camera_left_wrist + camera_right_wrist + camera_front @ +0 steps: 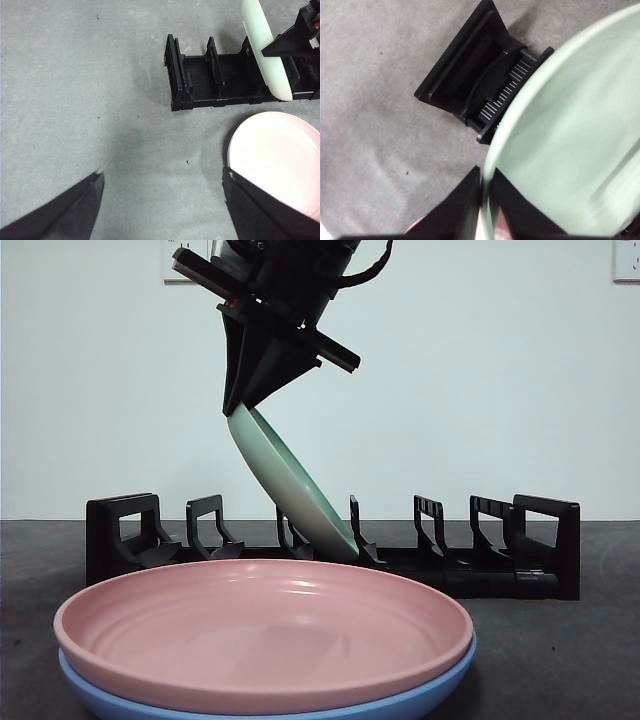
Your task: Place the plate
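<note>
A pale green plate hangs tilted, its top rim pinched by my right gripper, which comes down from above. The plate's lower edge reaches into a middle slot of the black dish rack. In the right wrist view the plate fills most of the picture, and my right gripper is shut on its rim above one end of the rack. My left gripper hovers open over bare table, apart from the rack and the green plate.
A pink plate sits stacked on a blue plate in front of the rack, close to the front camera. The pink plate lies beside my left gripper's one jaw. Grey table surrounds the rack.
</note>
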Available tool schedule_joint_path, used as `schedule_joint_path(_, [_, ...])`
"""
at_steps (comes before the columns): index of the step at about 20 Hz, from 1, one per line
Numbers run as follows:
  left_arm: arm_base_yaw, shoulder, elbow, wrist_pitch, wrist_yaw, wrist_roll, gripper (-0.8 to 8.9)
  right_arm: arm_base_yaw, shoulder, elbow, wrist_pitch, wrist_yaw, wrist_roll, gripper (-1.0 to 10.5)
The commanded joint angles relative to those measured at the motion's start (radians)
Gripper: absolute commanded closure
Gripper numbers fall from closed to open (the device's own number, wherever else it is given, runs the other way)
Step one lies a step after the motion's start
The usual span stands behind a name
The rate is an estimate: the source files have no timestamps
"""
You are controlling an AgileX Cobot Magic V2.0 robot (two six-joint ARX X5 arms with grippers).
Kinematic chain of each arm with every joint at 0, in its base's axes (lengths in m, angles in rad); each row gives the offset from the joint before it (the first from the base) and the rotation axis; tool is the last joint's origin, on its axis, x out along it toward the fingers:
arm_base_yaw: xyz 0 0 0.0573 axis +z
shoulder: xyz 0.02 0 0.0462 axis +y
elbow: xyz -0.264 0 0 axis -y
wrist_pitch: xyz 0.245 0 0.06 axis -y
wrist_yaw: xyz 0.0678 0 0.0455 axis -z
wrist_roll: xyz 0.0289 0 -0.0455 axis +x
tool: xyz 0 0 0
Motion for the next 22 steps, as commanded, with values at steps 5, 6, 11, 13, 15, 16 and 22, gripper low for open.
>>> schedule_joint_path(5, [-0.003,0.005,0.016,0.011,-0.003,0.0,4.37,0.019,-0.008,0.103,-0.03,-0.008,-0.021,9.3])
schedule_joint_path(6, [-0.003,0.005,0.016,0.011,-0.003,0.0,4.37,0.021,-0.011,0.119,-0.043,-0.008,-0.031,9.3])
schedule_joint_path(11, [-0.003,0.005,0.016,0.012,-0.004,0.0,4.37,0.053,-0.014,0.199,-0.158,-0.007,-0.111,9.3])
schedule_joint_path(13, [-0.003,0.005,0.016,0.012,-0.003,0.0,4.37,0.074,-0.027,0.203,-0.187,0.014,-0.151,9.3])
schedule_joint_path(15, [-0.003,0.005,0.016,0.012,-0.004,0.0,4.37,0.106,-0.046,0.203,-0.21,0.082,-0.167,9.3])
schedule_joint_path(16, [-0.003,0.005,0.016,0.012,-0.004,0.0,4.37,0.125,-0.059,0.2,-0.215,0.127,-0.168,9.3])
schedule_joint_path(22, [-0.003,0.005,0.016,0.014,-0.004,-0.001,4.37,0.229,-0.194,0.032,-0.126,0.288,-0.169,9.3])
